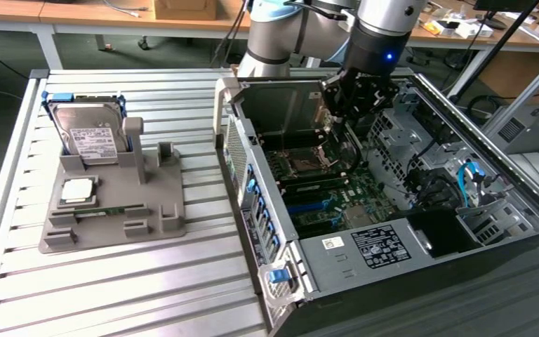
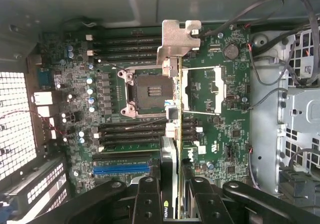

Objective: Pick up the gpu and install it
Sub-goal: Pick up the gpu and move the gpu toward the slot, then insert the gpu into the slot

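The gpu (image 2: 170, 156) is a thin card seen edge-on, with its silver-grey metal bracket (image 2: 177, 36) at the far end. My gripper (image 2: 170, 191) is shut on it, one black finger (image 2: 148, 194) on each flat side. The card hangs above the motherboard (image 2: 215, 88) of the open computer case, over the right side of the CPU socket (image 2: 149, 91) and the right ends of the memory slots. In the exterior view my gripper (image 1: 349, 105) is lowered into the upper part of the case (image 1: 250, 182), above the board.
A blue expansion slot (image 2: 120, 169) lies beside the held card. Loose black cables (image 2: 270, 43) run past the drive cage. On the slatted table, a grey fixture (image 1: 110, 210) holds a hard drive (image 1: 87, 133), a CPU (image 1: 76, 189) and a memory stick (image 1: 101, 210).
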Controlling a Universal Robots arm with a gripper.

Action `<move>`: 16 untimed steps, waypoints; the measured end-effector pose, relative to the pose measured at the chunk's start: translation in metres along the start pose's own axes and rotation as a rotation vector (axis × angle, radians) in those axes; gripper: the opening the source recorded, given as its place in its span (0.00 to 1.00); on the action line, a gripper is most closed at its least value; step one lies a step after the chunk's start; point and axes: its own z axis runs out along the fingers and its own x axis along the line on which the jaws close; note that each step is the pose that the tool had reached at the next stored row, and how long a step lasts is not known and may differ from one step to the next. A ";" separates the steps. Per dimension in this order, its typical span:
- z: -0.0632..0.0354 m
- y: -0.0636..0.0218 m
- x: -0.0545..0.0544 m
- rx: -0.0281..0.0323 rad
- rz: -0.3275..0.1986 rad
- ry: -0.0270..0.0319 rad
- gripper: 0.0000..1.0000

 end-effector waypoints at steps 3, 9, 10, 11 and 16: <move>0.0002 0.0000 0.000 -0.0002 0.000 -0.0001 0.27; 0.0002 0.0000 0.000 -0.0003 0.000 -0.0001 0.27; 0.0002 0.0000 0.000 -0.0003 0.000 -0.0001 0.27; 0.0002 0.0000 0.000 -0.0003 0.000 -0.0001 0.27; 0.0002 0.0000 0.000 -0.0010 -0.031 -0.0024 0.27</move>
